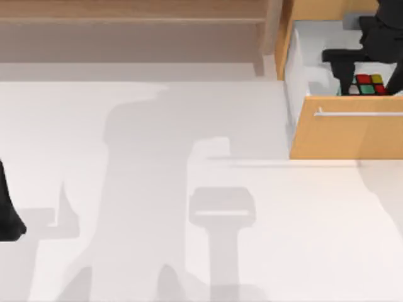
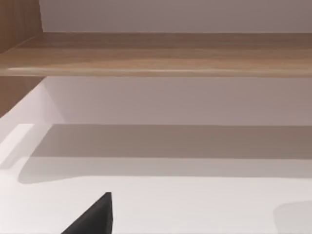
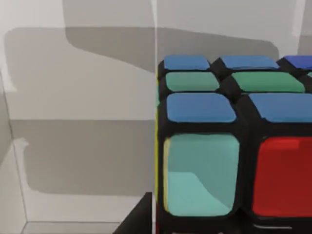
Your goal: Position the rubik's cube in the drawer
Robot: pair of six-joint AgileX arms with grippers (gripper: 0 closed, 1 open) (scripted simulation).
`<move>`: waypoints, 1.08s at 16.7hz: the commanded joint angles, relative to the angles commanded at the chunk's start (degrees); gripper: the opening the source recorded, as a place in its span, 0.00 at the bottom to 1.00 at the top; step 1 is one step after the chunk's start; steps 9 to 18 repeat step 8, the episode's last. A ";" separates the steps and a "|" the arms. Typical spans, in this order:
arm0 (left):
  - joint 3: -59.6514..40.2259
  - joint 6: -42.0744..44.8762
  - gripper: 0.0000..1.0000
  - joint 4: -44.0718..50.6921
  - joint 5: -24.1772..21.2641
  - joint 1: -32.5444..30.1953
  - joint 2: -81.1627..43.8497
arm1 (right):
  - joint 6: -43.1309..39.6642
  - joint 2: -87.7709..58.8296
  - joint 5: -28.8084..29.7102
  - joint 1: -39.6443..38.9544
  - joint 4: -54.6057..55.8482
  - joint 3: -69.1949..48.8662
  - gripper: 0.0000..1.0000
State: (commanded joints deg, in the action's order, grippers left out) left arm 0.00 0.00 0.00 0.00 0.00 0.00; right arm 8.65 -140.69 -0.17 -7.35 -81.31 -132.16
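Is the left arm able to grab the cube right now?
Probably not: the left arm sits at the table's far left edge, while the cube lies inside the drawer at the far right, under the right gripper.

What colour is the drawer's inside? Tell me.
White: the drawer has a light-brown wooden front and white inner walls, best seen in the top view, with the rubik's cube inside.
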 joint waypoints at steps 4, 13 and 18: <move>0.00 0.00 1.00 0.00 0.00 0.00 0.00 | 0.00 0.00 0.00 0.00 0.00 0.00 1.00; 0.00 0.00 1.00 0.00 0.00 0.00 0.00 | 0.00 0.00 0.00 0.00 0.00 0.00 1.00; 0.00 0.00 1.00 0.00 0.00 0.00 0.00 | 0.00 0.00 0.00 0.00 0.00 0.00 1.00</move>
